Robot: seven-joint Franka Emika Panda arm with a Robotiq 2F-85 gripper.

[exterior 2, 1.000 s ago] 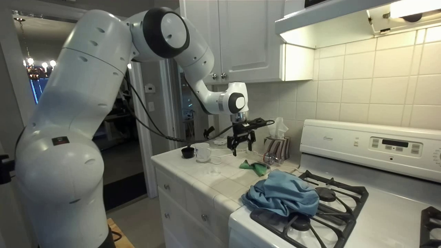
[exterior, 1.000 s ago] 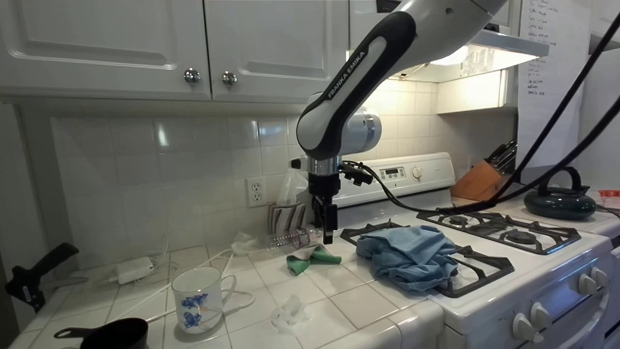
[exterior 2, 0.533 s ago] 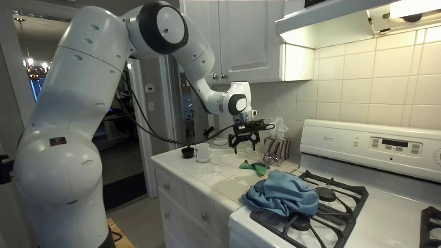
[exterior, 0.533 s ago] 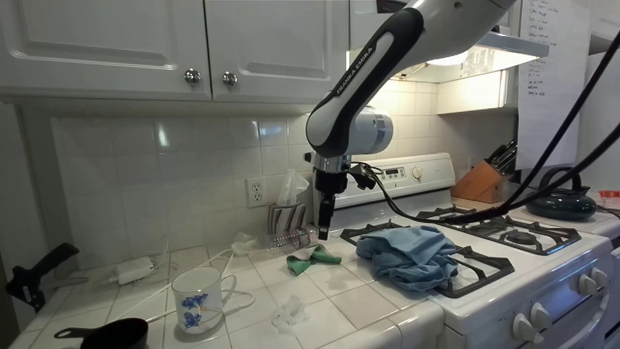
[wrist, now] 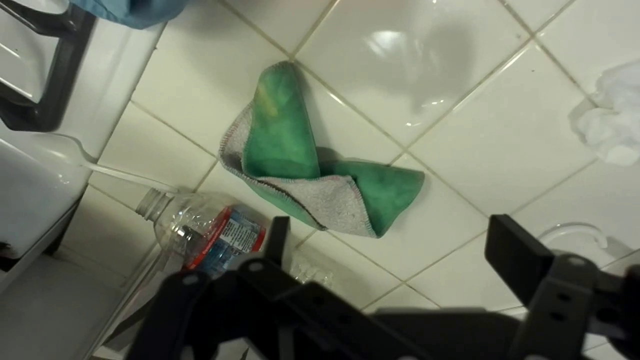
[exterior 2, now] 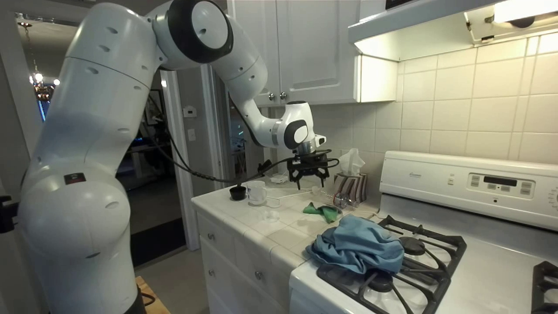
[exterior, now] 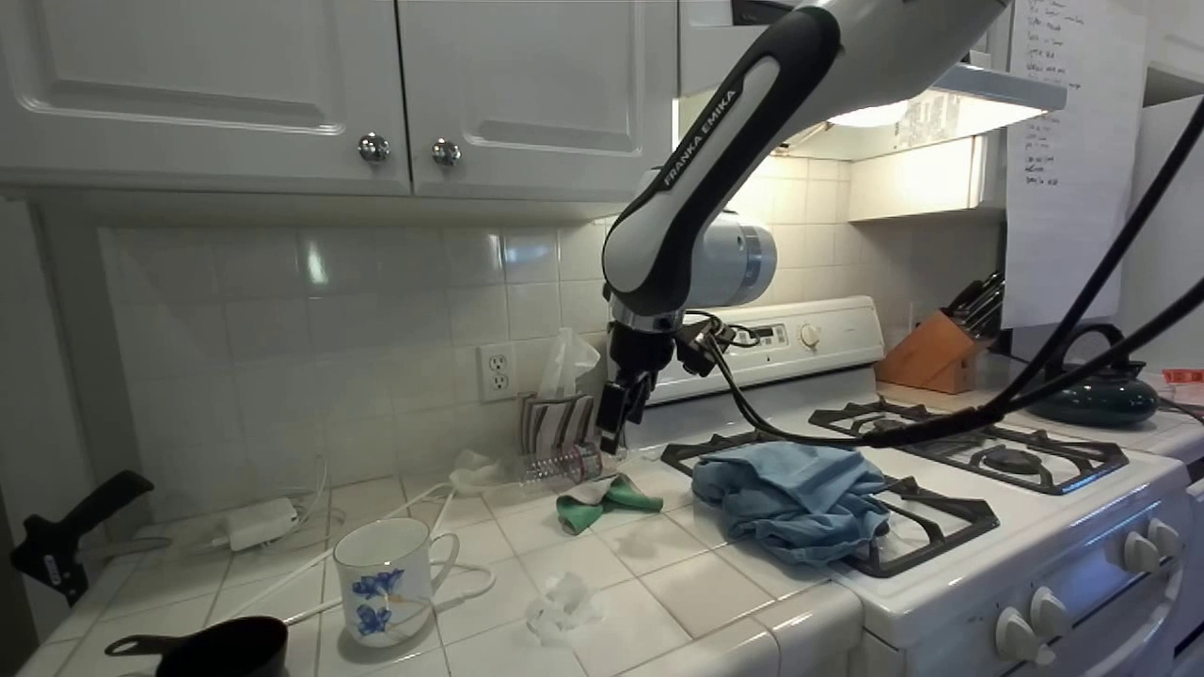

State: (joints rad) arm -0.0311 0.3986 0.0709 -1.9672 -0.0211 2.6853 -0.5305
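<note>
With its fingers spread wide and nothing between them, a robot gripper (exterior 2: 311, 184) hangs above a white-tiled kitchen counter (exterior: 707, 588). In the wrist view, one finger overlaps a clear plastic bottle (wrist: 239, 234) lying on its side, just beside a folded green cloth (wrist: 281, 135). The cloth lies on the tiles on the bottle's near side in both exterior views, left of a blue cloth (exterior 2: 357, 246) bunched on the stove (exterior 2: 492, 270). A low finger could knock the round bottle and roll it into the striped tissue box (exterior 2: 352, 187) standing beyond. Too deep a descent could jam the fingertips on hard tile; the cloth's loose folds could snag or slip.
</note>
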